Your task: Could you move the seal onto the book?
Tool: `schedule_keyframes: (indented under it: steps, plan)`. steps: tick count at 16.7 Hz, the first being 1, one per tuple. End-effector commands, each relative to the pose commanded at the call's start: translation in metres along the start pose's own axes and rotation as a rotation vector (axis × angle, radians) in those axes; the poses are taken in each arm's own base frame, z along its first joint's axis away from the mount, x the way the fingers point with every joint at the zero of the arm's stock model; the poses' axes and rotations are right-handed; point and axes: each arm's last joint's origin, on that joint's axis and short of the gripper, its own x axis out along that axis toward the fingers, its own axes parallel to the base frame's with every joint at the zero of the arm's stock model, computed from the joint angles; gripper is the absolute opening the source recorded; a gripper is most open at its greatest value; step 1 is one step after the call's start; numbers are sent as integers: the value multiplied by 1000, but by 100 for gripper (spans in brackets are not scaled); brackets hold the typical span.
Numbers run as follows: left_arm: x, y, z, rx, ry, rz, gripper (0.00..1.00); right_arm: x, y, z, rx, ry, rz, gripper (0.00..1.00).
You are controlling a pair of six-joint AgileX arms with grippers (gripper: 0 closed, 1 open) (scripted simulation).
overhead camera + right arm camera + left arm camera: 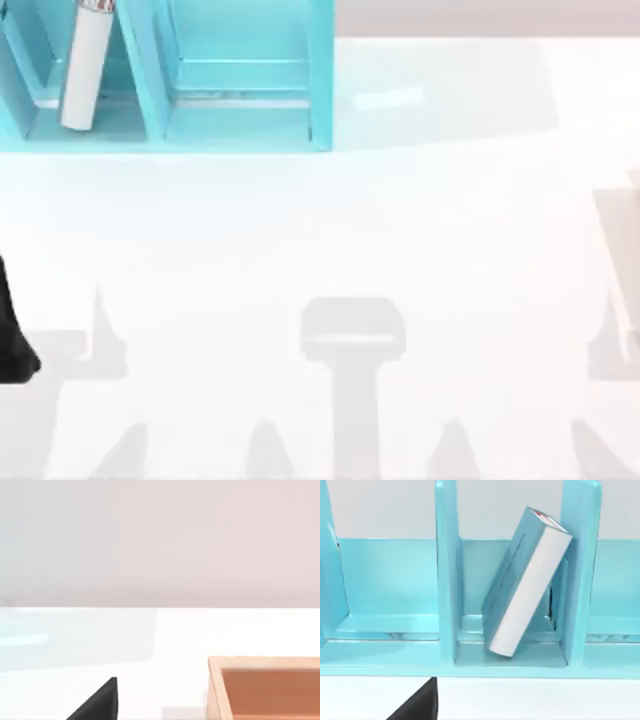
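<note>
From above, the light-blue shelf unit stands at the table's far left, and the book leans in one of its compartments. The left arm sits at the left edge.

The left wrist view shows the book tilted against a divider.

The right wrist view shows a tan-brown box on the table. I cannot tell whether either gripper's fingers are released or clenched.

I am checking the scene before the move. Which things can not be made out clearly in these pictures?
- Tan-brown object, right wrist view: cut off by the picture's edge, so it cannot be confirmed as the seal.
- Book, leaning in the shelf unit: in the top view its upper end is cut off by the edge.
- Left arm, top view: mostly cut off by the left edge.
</note>
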Motion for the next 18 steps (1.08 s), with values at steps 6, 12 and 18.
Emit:
schedule_keyframes:
  steps: [6,12,18]
  plan:
    - [5,-1,14,22,-17,1,100,0,0,0,0,0,0,100]
    - [45,-4,53,106,-19,8,100,0,0,0,0,0,0,100]
    - [138,-14,53,221,34,16,100,0,0,0,0,0,0,100]
